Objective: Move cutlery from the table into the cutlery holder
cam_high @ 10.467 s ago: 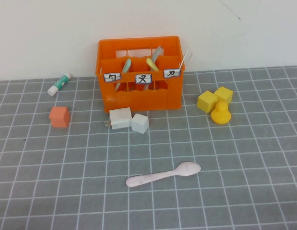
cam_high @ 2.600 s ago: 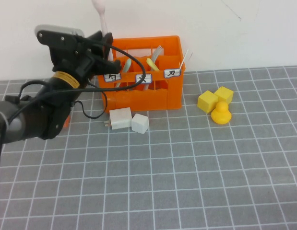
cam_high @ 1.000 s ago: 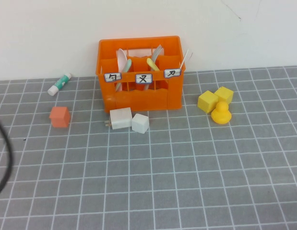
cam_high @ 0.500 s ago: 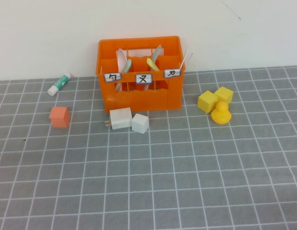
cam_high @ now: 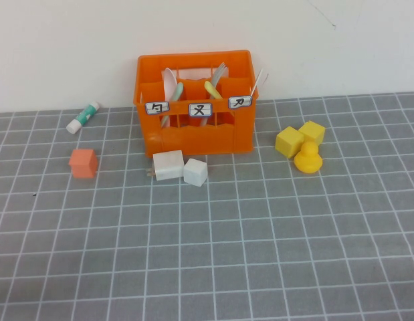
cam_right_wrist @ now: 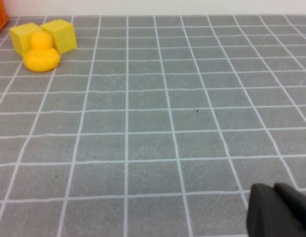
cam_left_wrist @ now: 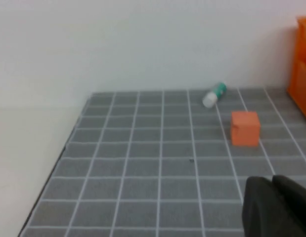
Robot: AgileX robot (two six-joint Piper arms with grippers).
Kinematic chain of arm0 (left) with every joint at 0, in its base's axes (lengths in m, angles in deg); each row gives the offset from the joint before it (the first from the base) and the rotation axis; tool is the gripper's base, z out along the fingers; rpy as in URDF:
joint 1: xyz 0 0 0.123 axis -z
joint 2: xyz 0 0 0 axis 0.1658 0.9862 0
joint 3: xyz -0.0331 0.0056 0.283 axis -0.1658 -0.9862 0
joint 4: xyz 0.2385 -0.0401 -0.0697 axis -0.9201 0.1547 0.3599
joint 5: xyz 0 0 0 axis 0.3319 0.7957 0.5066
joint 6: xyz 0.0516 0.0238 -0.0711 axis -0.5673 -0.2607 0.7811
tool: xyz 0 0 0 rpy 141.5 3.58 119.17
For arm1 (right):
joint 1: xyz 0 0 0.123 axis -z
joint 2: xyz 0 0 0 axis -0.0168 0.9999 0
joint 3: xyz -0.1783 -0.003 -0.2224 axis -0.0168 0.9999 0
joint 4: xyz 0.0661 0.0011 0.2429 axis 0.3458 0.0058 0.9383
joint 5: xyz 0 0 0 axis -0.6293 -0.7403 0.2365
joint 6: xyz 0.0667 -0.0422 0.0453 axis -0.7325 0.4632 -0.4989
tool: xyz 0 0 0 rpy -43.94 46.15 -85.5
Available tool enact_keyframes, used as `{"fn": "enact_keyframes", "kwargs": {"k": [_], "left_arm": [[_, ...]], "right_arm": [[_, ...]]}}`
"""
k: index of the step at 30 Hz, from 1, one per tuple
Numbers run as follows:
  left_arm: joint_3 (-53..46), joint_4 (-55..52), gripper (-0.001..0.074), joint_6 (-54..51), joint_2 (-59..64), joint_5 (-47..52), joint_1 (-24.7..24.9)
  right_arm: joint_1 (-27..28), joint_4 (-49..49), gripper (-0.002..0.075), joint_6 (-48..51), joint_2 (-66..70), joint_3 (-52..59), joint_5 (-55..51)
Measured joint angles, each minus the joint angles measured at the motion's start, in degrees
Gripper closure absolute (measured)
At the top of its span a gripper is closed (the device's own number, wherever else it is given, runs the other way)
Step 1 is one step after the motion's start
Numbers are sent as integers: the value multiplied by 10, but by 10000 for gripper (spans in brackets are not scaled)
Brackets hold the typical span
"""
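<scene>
low left tool (cam_left_wrist: 276,207), right tool (cam_right_wrist: 281,210) over table (cam_high: 260,254).

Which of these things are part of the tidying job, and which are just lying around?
Part of the job:
- orange cutlery holder
- pale spoon standing in it
- grey-green fork in it

Just lying about:
- white blocks
- yellow blocks and duck
- orange cube
- green-capped tube

Left gripper and right gripper sit parked.

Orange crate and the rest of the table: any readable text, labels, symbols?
Cutlery holder, three white front labels, black symbols:
"勺" left
"叉" middle
"刀" right
Green-white tube: no readable print.
Left gripper and right gripper: unmarked, low above the table.
</scene>
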Motion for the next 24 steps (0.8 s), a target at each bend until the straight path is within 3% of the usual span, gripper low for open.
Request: {"fn": "enact_keyframes", "kwargs": {"k": [6,17,24], "left_arm": [[-65,77,735,-50,-63,-37,-40],[-69,90,736,-51,-64,70,-40],[-69,90,736,-51,-64,79,16]], "right_arm": [[0,0,729,0,0,0,0],[0,0,729,0,0,0,0],[0,0,729,0,0,0,0]]}}
